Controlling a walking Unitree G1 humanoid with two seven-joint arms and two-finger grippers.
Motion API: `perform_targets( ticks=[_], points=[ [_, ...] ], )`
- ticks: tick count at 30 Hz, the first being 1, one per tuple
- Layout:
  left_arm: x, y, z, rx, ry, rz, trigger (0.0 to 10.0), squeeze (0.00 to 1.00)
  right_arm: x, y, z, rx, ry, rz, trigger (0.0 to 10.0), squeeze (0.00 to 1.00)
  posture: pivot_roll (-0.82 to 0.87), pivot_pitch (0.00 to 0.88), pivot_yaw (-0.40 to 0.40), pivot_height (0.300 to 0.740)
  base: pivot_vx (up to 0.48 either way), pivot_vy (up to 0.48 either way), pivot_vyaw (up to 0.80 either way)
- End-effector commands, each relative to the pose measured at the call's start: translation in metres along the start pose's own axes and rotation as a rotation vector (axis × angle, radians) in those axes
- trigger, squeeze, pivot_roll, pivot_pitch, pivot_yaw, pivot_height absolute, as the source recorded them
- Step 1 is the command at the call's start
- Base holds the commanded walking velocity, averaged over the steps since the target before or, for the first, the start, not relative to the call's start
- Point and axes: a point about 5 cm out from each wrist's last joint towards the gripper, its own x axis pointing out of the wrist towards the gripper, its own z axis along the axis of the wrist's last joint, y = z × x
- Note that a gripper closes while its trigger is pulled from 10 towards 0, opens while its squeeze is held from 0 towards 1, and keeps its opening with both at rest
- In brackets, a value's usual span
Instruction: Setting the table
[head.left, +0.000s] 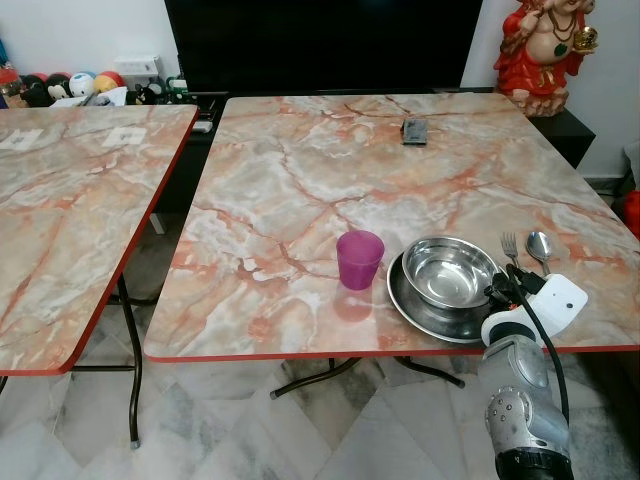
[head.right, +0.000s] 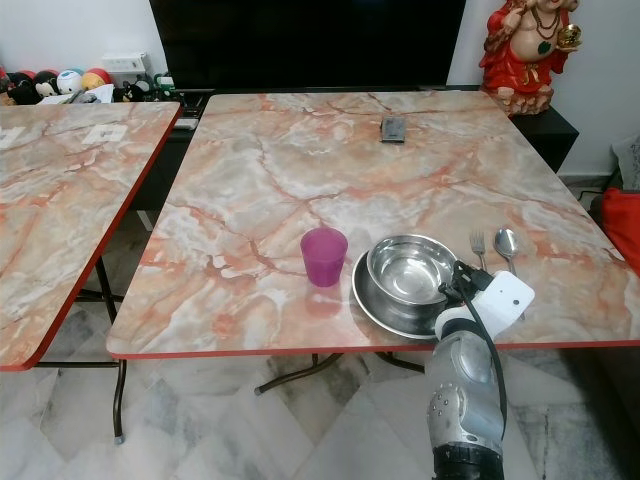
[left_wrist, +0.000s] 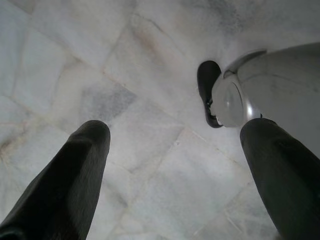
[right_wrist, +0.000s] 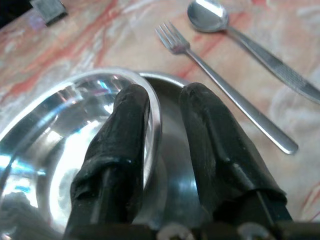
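Frontally, the right arm is reaching up from below the table (head.left: 300, 200) edge, its right gripper (right_wrist: 162, 107) meeting the bowl (head.left: 450, 268), which is sitting in a plate (head.left: 415, 310). A purple cup (head.left: 359, 258) is standing just left of the plate; a fork (head.left: 511, 246) and spoon (head.left: 540, 246) are lying to its right. A second table (head.left: 70, 200), a dark screen and a red statue (head.left: 545, 45) are framing the room. Along the right wrist, the two fingers are straddling the bowl's rim, one inside, one outside, open around it. Along the left wrist, the left gripper (left_wrist: 175, 165) is hanging spread wide over marble floor (left_wrist: 150, 60).
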Motion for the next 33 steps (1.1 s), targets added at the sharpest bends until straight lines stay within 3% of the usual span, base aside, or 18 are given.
perform_targets(
  ticks=[1, 3, 4, 6, 11, 16, 18, 19, 20, 23, 25, 27, 28, 30, 31, 33],
  points=[
    [-0.002, 0.005, -0.005, 0.010, 0.020, 0.001, 10.0, 0.00, -0.006, -0.002, 0.025, -0.134, -0.171, -0.008, 10.0, 0.00, 0.01, 0.102, 0.017, 0.740, 0.000, 0.000, 0.00],
    [-0.001, 0.005, -0.004, 0.009, 0.018, 0.002, 10.0, 0.00, -0.008, -0.003, 0.030, -0.171, -0.213, -0.014, 10.0, 0.00, 0.01, 0.102, 0.017, 0.740, 0.000, 0.000, 0.00],
    [0.000, 0.004, 0.001, 0.011, 0.012, 0.001, 10.0, 0.00, -0.014, -0.011, 0.049, -0.285, -0.336, -0.097, 10.0, 0.00, 0.00, 0.103, 0.016, 0.740, 0.000, 0.000, 0.00],
    [0.002, 0.002, 0.004, 0.013, 0.008, -0.002, 10.0, 0.00, -0.020, -0.019, 0.058, -0.314, -0.399, -0.170, 10.0, 0.00, 0.00, 0.103, 0.016, 0.740, 0.000, 0.000, 0.00],
    [0.002, -0.011, 0.002, 0.014, 0.004, -0.019, 10.0, 0.00, -0.029, -0.051, 0.054, -0.410, -0.378, -0.373, 10.0, 0.00, 0.00, 0.102, 0.008, 0.740, 0.000, 0.000, 0.00],
    [-0.002, -0.014, -0.011, 0.007, 0.019, -0.019, 10.0, 0.00, -0.044, -0.088, 0.005, -0.411, -0.083, -0.517, 10.0, 0.00, -0.01, 0.101, -0.001, 0.740, 0.000, 0.000, 0.00],
    [-0.002, -0.013, -0.012, 0.006, 0.020, -0.018, 10.0, 0.00, -0.046, -0.089, 0.003, -0.414, -0.071, -0.520, 10.0, 0.00, -0.01, 0.101, -0.003, 0.740, 0.000, 0.000, 0.00],
    [-0.002, -0.012, -0.012, 0.005, 0.020, -0.016, 10.0, 0.00, -0.048, -0.093, -0.004, -0.409, -0.030, -0.530, 10.0, 0.00, -0.01, 0.101, -0.003, 0.740, 0.000, 0.000, 0.00],
    [-0.002, -0.008, -0.010, 0.002, 0.018, -0.012, 10.0, 0.00, -0.054, -0.104, -0.023, -0.370, 0.081, -0.561, 10.0, 0.00, -0.01, 0.102, -0.006, 0.740, 0.000, 0.000, 0.00],
    [-0.001, -0.006, -0.006, -0.001, 0.014, -0.008, 10.0, 0.00, -0.058, -0.113, -0.037, -0.339, 0.162, -0.595, 10.0, 0.00, -0.01, 0.102, -0.006, 0.740, 0.000, 0.000, 0.00],
    [-0.001, -0.005, -0.005, -0.001, 0.013, -0.007, 10.0, 0.00, -0.059, -0.117, -0.047, -0.337, 0.218, -0.582, 10.0, 0.00, -0.01, 0.099, -0.010, 0.740, 0.000, 0.000, 0.00],
    [-0.001, -0.004, -0.004, -0.004, 0.010, -0.005, 10.0, 0.00, -0.061, -0.121, -0.078, -0.341, 0.380, -0.503, 10.0, 0.00, -0.02, 0.097, -0.012, 0.740, 0.000, 0.000, 0.00],
    [-0.001, -0.004, -0.004, -0.004, 0.010, -0.005, 10.0, 0.00, -0.061, -0.121, -0.078, -0.341, 0.380, -0.503, 10.0, 0.00, -0.02, 0.097, -0.012, 0.740, 0.000, 0.000, 0.00],
    [-0.001, -0.004, -0.004, -0.006, 0.009, -0.004, 10.0, 0.00, -0.063, -0.121, -0.099, -0.328, 0.492, -0.454, 10.0, 0.00, -0.02, 0.094, -0.013, 0.740, 0.000, 0.000, 0.00],
    [-0.001, -0.005, -0.005, -0.008, 0.010, -0.002, 10.0, 0.00, -0.063, -0.117, -0.118, -0.361, 0.592, -0.322, 10.0, 0.00, -0.02, 0.089, -0.019, 0.740, 0.000, 0.000, 0.00],
    [-0.001, -0.005, -0.006, -0.012, 0.011, -0.001, 10.0, 0.00, -0.063, -0.115, -0.127, -0.373, 0.639, -0.256, 10.0, 0.00, -0.02, 0.084, -0.024, 0.740, 0.000, 0.000, 0.00]
  ],
)
